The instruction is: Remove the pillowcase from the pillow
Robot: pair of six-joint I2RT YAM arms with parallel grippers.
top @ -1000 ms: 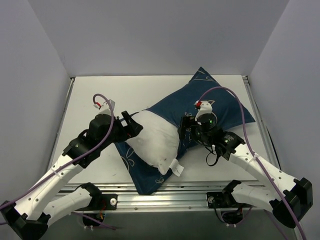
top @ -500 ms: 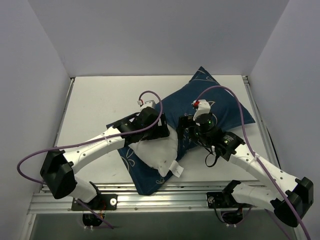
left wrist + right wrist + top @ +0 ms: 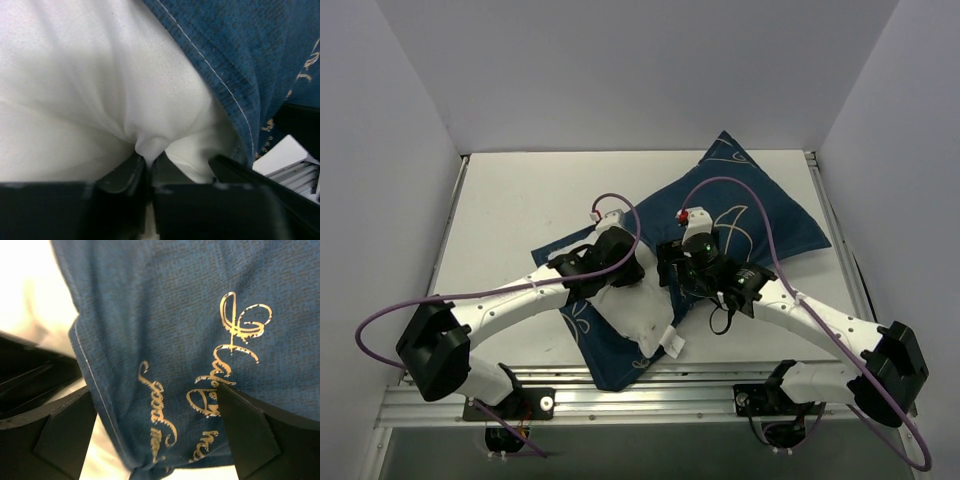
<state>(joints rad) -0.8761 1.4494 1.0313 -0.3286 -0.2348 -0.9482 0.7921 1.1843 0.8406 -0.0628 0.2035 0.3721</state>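
Observation:
The white pillow [image 3: 642,308] sticks half out of the navy pillowcase [image 3: 760,215] in the middle of the table. My left gripper [image 3: 625,272] sits on the pillow's bare end, just beside the case's opening. In the left wrist view it [image 3: 148,159] is shut on a pinched fold of the pillow [image 3: 90,90], with the stitched hem of the pillowcase [image 3: 250,60] close on the right. My right gripper [image 3: 670,275] is over that hem. In the right wrist view it [image 3: 156,435] stands open, its fingers [image 3: 250,432] on either side of the script-printed pillowcase [image 3: 165,330].
A flap of the navy case lies flat under the pillow toward the near edge, by the pillow's small white tag [image 3: 672,340]. The white table [image 3: 520,200] has grey walls on three sides and a metal rail [image 3: 650,385] along the front.
My left arm swung right from the pillow's left end onto its top and shut on the white fabric. My right gripper shifted left to the case's hem, its jaws narrowing slightly.

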